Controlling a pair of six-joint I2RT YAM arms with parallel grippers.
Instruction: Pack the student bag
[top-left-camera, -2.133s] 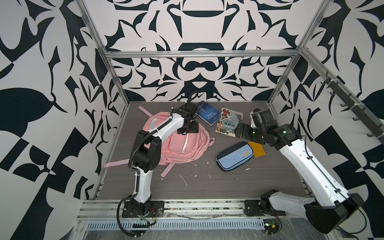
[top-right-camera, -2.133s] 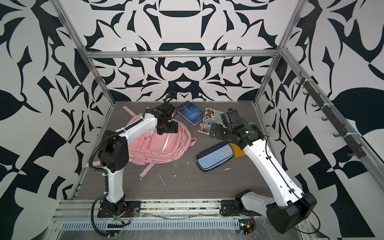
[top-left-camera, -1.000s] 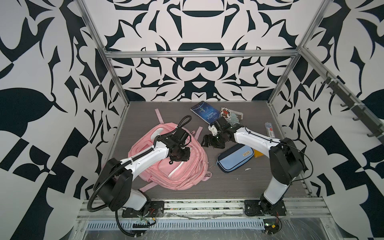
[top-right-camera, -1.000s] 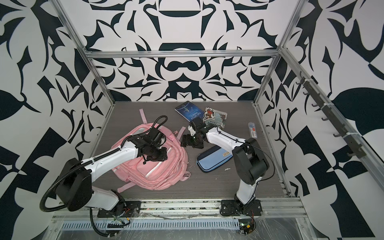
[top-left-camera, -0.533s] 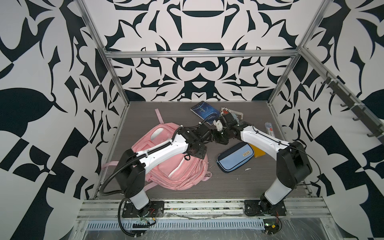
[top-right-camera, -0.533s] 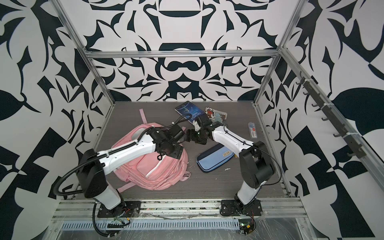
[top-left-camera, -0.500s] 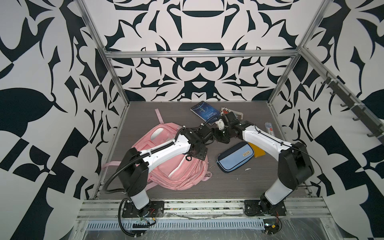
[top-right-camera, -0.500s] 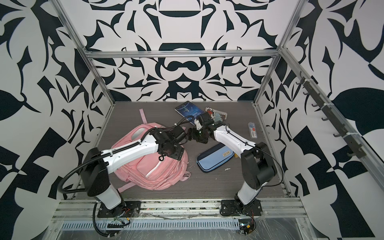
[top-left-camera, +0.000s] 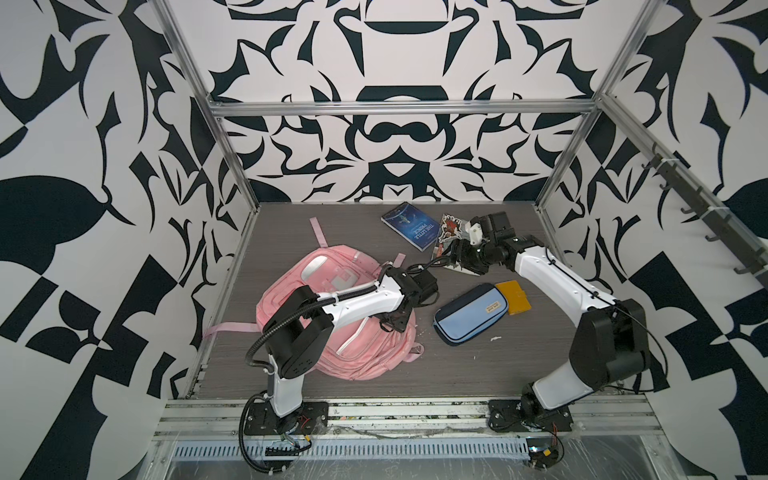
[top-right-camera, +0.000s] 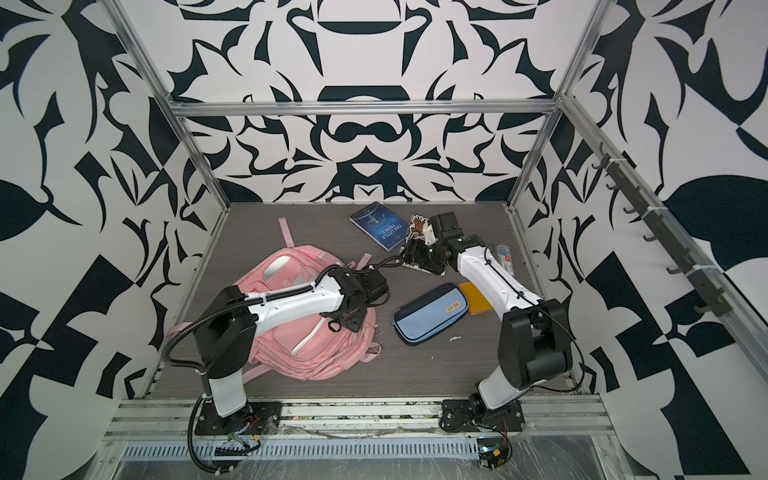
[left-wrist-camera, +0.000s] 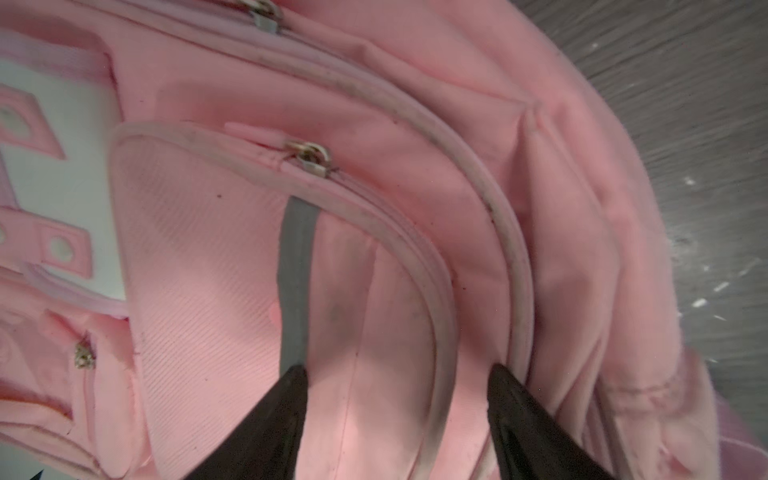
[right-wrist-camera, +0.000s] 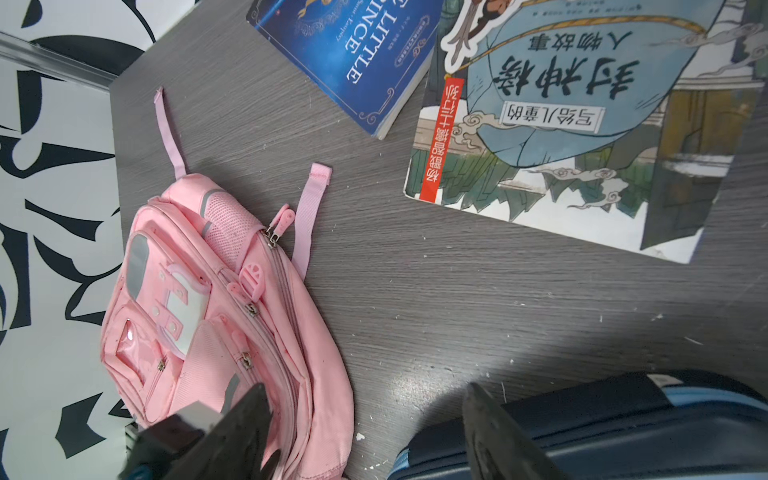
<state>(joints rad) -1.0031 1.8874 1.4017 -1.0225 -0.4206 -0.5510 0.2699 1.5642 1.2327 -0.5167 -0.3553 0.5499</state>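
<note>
The pink backpack (top-left-camera: 370, 351) (top-right-camera: 320, 351) is lying face up on the table (top-left-camera: 457, 374), on the left arm's side of the pencil case (top-left-camera: 469, 313) (top-right-camera: 432, 316). Its long axis is running slantwise. The broad rounded end is sitting close to the pencil case, and the narrower end with the grey oval patch (top-left-camera: 313, 266) is pointing away from it, toward the back.

The left gripper (top-left-camera: 392, 324) (left-wrist-camera: 397, 369) is hanging over the backpack's edge that faces the pencil case. Its jaws are standing wide apart, straddling a curved front pocket (left-wrist-camera: 208, 270) with nothing clamped. Whether the tips are touching the fabric I cannot tell.

The right gripper (top-left-camera: 452, 258) (right-wrist-camera: 365, 388) is hovering behind the pencil case, at the picture book (right-wrist-camera: 561, 124), with its jaws spread wide and empty. A blue book (top-left-camera: 411, 226) is lying beyond the picture book, farther from the pencil case. A yellow pad (top-left-camera: 515, 297) is sitting just beside the pencil case's far end.
</note>
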